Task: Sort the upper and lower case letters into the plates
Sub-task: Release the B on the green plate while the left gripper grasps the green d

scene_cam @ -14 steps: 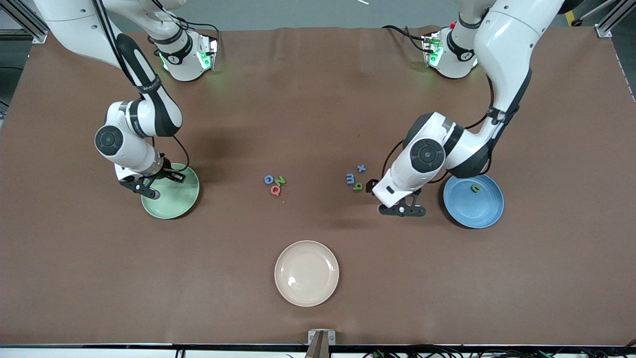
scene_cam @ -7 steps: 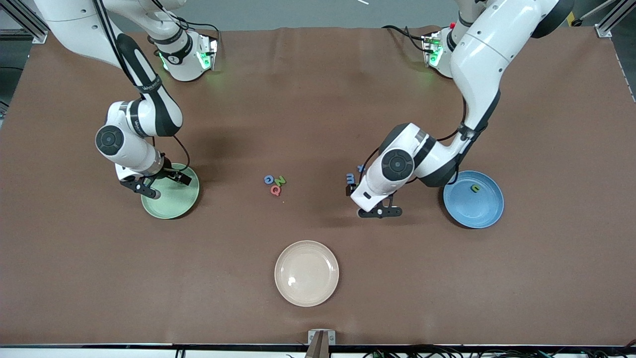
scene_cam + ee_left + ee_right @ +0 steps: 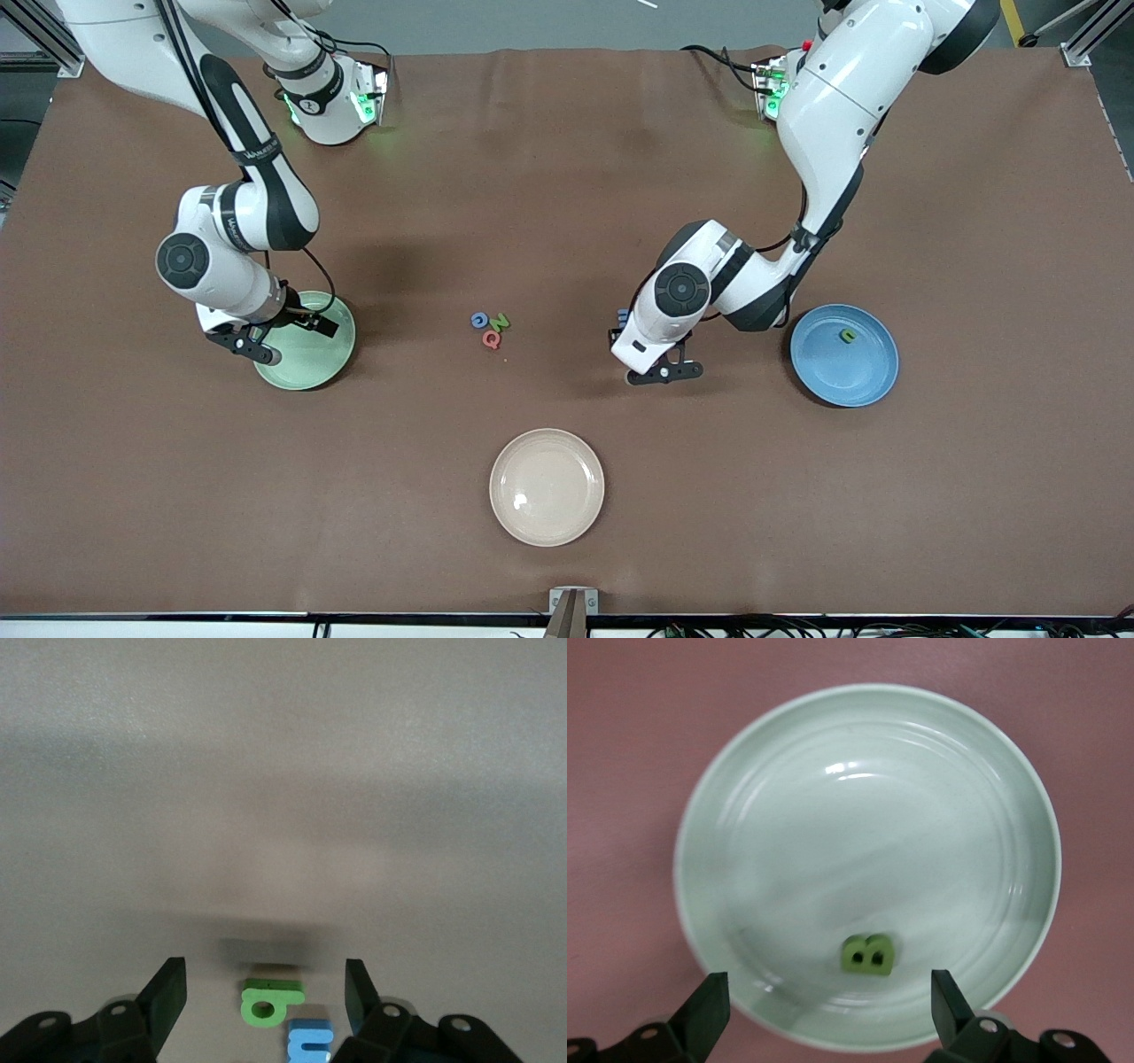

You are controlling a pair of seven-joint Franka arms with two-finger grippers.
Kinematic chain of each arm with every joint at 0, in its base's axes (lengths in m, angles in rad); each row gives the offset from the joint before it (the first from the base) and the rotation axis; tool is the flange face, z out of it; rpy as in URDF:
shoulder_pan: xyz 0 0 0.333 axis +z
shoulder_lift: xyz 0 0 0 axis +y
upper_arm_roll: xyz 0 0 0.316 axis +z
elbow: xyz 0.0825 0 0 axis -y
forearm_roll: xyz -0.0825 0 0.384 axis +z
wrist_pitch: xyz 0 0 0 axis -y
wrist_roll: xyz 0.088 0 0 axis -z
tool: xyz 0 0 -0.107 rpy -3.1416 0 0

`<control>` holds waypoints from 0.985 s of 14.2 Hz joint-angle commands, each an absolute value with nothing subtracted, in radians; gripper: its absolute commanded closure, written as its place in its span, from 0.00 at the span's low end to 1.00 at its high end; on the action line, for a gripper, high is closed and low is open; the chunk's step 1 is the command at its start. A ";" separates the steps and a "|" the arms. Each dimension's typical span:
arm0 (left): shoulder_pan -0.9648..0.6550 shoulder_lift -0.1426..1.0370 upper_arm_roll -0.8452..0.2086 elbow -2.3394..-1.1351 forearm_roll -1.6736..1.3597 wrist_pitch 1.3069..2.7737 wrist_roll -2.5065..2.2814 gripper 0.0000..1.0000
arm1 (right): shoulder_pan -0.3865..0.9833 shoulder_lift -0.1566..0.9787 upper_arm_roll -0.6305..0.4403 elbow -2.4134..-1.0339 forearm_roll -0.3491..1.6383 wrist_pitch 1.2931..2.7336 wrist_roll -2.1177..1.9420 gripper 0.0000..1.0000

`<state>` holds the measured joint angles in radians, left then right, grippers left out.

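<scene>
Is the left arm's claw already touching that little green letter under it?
Apart. In the left wrist view the left gripper has its jaws standing open on either side of the small green letter, with bare table showing between each jaw and the letter.

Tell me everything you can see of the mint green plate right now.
The mint green plate is round and shallow, with a glossy surface like glazed plastic or ceramic, faint concentric rings and a raised rim. It lies flat and upright on the brown table toward the right arm's end. One small green B lies inside it, about halfway between the centre and the rim. The right gripper hangs over the plate, open and empty, not touching it.
</scene>
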<state>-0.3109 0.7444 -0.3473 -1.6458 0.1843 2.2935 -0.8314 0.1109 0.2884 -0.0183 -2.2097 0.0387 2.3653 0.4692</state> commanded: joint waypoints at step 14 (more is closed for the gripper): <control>-0.331 0.770 -0.339 -1.666 0.212 2.290 -0.905 0.35 | 0.521 0.443 -0.018 -2.042 0.049 2.428 1.176 0.00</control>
